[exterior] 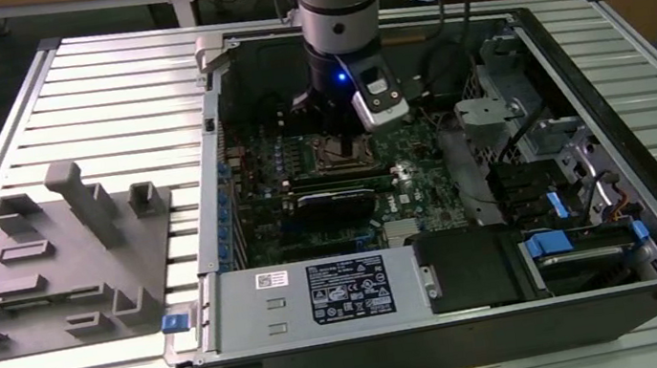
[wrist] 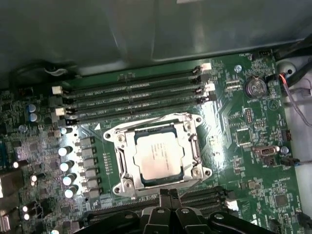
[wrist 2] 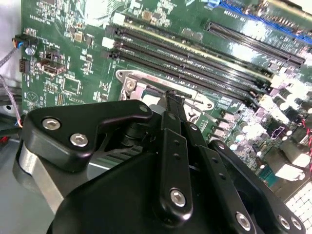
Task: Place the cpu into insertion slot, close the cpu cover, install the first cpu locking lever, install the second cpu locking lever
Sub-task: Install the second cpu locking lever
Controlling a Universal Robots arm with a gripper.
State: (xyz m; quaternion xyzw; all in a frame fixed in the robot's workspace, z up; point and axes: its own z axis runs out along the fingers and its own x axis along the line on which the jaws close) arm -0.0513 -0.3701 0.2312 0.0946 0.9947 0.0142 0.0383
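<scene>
Gripper [wrist: 168, 194] fingers pressed together beside the covered cpu [wrist: 159, 158] — memory slots [wrist: 131, 100] beyond

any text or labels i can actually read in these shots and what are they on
None can be read.
White label on the metal housing at the front of the computer case: print too small.
Small white sticker beside it: blurred.
cpu top, seated in the insertion slot under the closed cpu cover: markings too faint.
Motherboard lettering in both wrist views: too small.
</scene>
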